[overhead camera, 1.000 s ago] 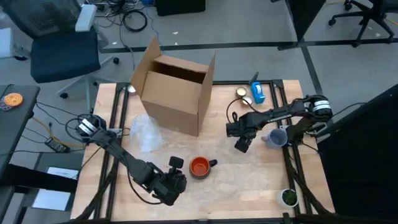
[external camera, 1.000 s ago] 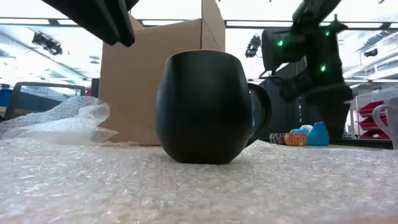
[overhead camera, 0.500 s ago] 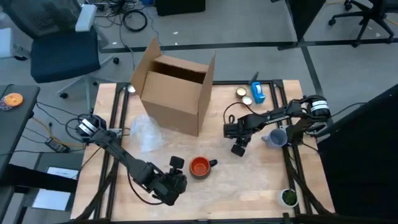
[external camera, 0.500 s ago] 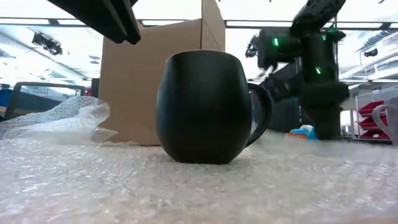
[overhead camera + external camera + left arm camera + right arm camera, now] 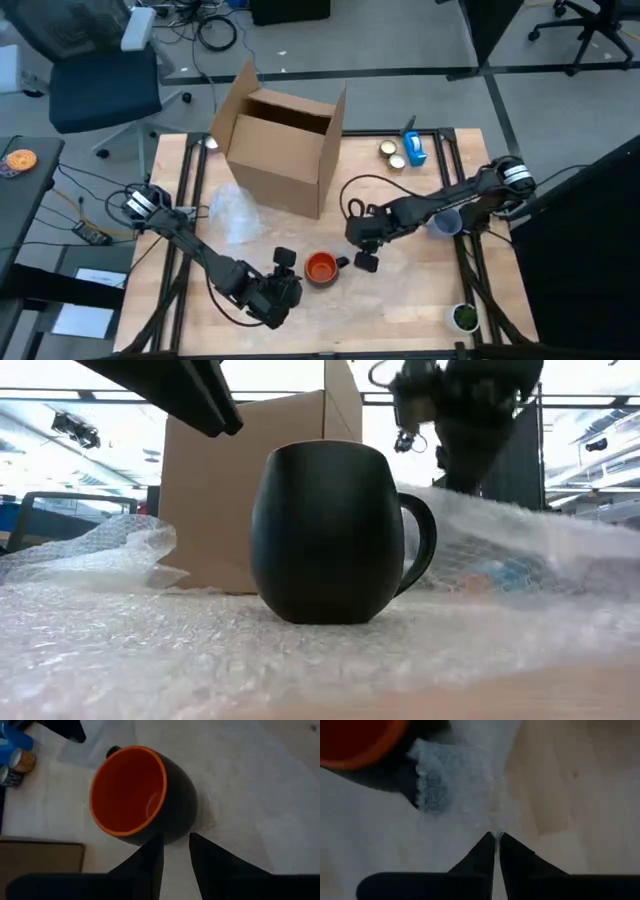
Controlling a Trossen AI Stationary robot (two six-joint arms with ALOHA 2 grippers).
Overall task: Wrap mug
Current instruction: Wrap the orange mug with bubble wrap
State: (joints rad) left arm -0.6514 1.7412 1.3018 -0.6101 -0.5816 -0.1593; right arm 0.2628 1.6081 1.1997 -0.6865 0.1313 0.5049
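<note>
A black mug [image 5: 320,268] with an orange inside [image 5: 127,790] stands upright on a sheet of bubble wrap [image 5: 150,660] near the table's front, its handle [image 5: 420,545] toward the right. My left gripper [image 5: 175,839] hovers just left of the mug, narrowly open with nothing between its fingers. My right gripper [image 5: 363,262] sits close to the handle, shut on the wrap. The wrap's right part [image 5: 510,535] rises off the table beside the mug. My right gripper pinches the bubble wrap's right-hand edge [image 5: 492,827] between its two fingers, coming from the table's right and slanting down. One layer or several, I cannot tell. The held part is lifted and slopes down to the table, while the rest lies flat under the mug.
An open cardboard box [image 5: 285,140] stands at the back centre. A crumpled piece of wrap [image 5: 235,215] lies to its left. A pale blue cup [image 5: 445,220], tape rolls and a blue object [image 5: 405,150] sit at the right, and a small green thing [image 5: 463,317] at the front right.
My right gripper has gone up and toward the table's near left, ending beside the mug's handle. The wrap's right part, flat a second ago, now stands lifted beside the mug. The mug has stayed in place.
</note>
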